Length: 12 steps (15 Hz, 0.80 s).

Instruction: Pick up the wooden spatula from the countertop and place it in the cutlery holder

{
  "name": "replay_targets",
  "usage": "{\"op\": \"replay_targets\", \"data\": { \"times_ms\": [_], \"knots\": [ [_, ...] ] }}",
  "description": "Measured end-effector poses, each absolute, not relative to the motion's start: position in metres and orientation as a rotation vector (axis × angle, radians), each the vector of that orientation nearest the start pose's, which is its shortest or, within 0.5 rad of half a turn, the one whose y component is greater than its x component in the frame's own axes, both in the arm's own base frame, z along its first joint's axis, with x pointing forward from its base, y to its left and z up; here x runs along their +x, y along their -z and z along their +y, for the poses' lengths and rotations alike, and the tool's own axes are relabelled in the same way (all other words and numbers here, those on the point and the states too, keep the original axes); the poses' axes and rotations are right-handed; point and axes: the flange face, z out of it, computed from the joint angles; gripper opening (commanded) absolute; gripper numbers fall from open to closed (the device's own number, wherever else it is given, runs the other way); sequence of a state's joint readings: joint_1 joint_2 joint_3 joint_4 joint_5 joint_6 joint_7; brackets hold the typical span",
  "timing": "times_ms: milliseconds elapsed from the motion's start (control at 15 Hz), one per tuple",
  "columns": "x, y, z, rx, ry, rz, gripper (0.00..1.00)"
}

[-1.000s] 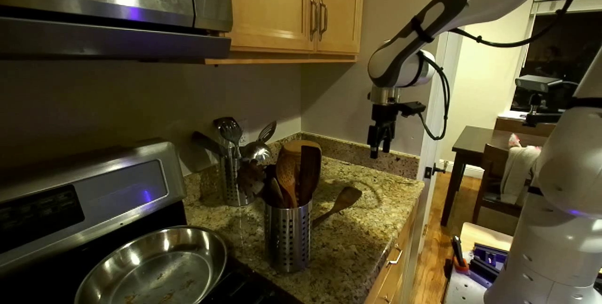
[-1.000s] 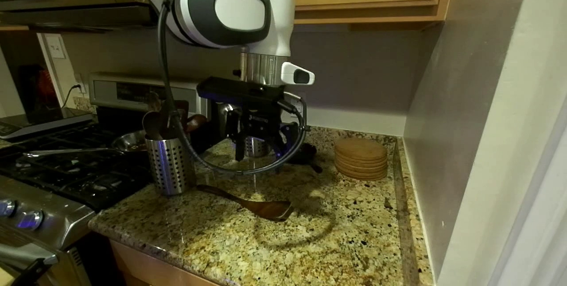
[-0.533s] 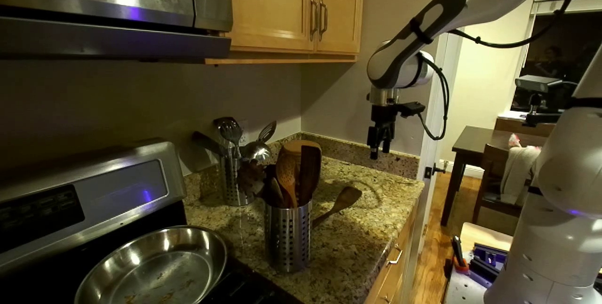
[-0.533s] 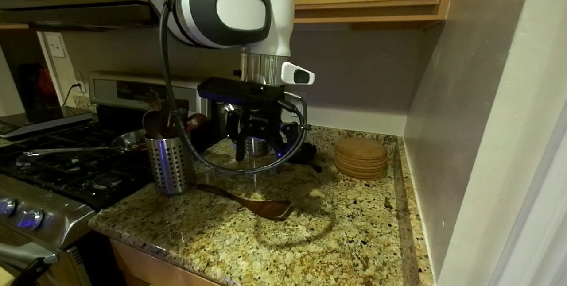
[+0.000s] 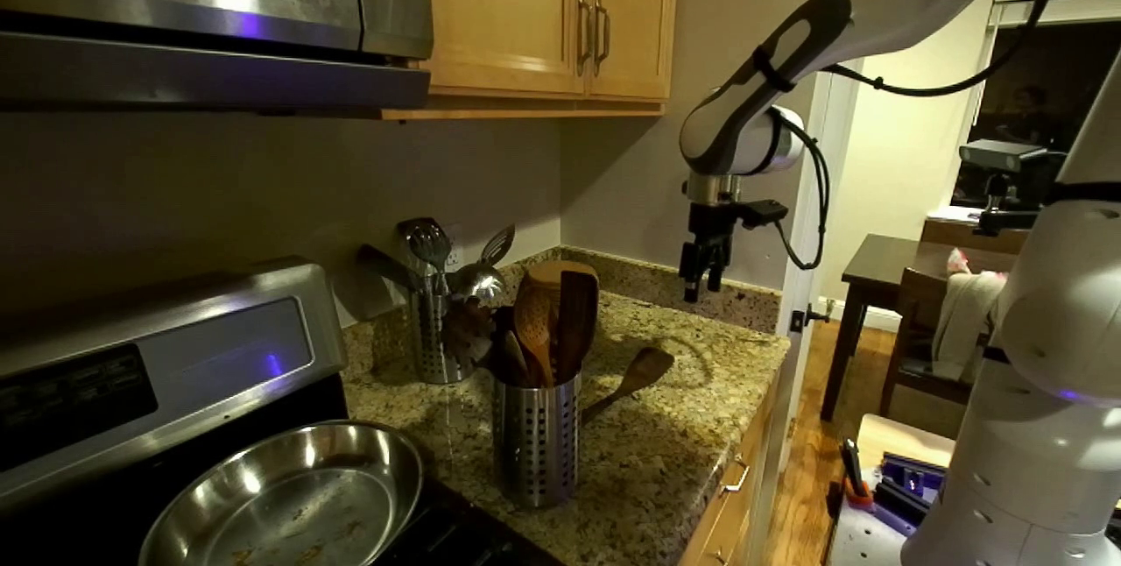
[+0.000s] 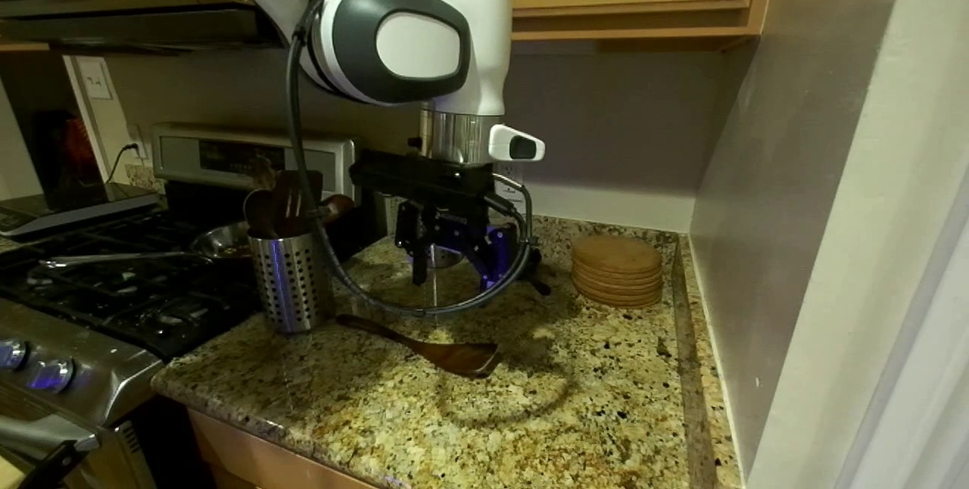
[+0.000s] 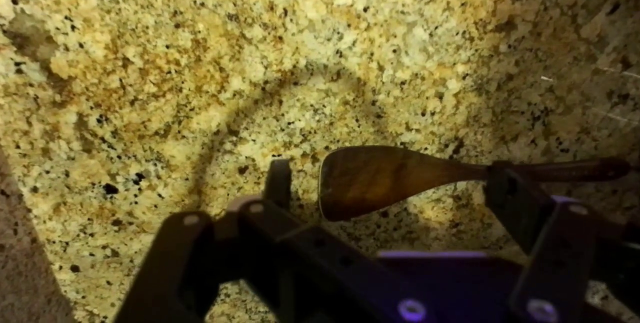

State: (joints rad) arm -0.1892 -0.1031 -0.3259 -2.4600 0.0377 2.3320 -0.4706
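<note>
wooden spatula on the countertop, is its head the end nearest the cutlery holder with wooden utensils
No, in an exterior view the wooden spatula has its handle nearest the cutlery holder, its flat head farther off.

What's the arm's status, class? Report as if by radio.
Gripper open, nothing held. Wooden spatula lying on countertop. Cutlery holder close by its handle end; contact unclear.

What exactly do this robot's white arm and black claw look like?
The smooth, white, rounded arm carries dark grey panels, one framing a white oval inset. Thin black cables loop outside it, and a black strap wraps one segment. A shiny silver metal collar joins the arm to an angular black claw with two slim fingers, hinged links and round bolts; parts gleam purplish.
</note>
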Motion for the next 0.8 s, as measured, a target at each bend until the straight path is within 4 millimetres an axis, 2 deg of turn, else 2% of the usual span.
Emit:
{"op": "replay_targets", "data": {
  "times_ms": [467,800],
  "knots": [
    [0.415,-0.286,-0.246,-3.031,0.177,0.067,1.0],
    [0.42,-0.257,-0.246,-2.994,0.201,0.004,1.0]
  ]
}}
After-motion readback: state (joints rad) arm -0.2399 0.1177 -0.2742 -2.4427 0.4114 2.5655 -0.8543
